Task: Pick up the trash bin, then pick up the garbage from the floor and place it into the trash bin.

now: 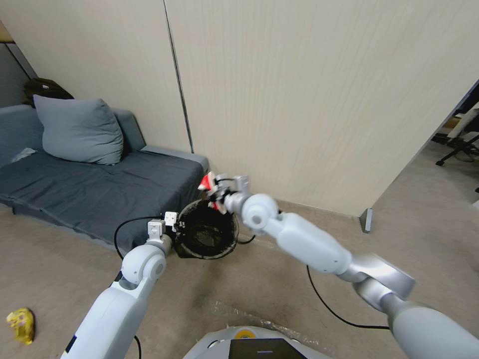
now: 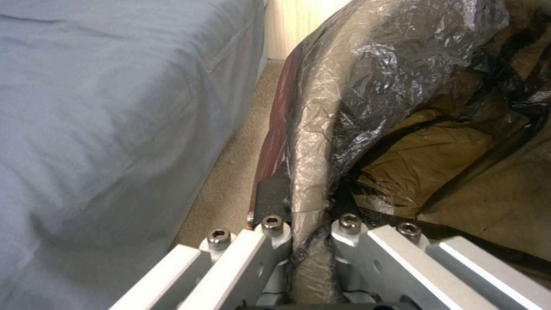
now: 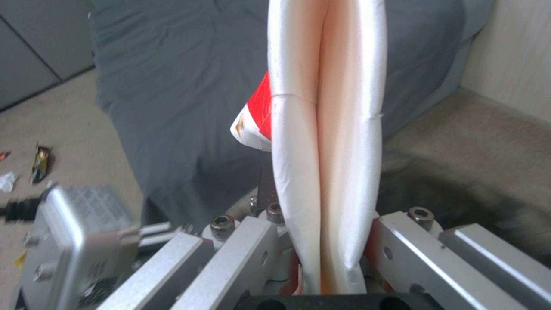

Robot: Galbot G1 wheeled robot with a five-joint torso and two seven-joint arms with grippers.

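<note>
Right tool point(image 1: 215, 192) — pinched carton point(image 1: 206, 183) — above held trash bin point(image 1: 208, 234)

black-lined bin point(image 1: 207, 234), red-and-white carton point(image 3: 321, 129)

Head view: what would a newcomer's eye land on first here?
The bin, held up off the floor by the left gripper clamped on its black-lined rim, beside the grey sofa. Just above its opening, the right gripper pinches a red-and-white carton. A yellow wrapper lies on the floor at far left.
</note>
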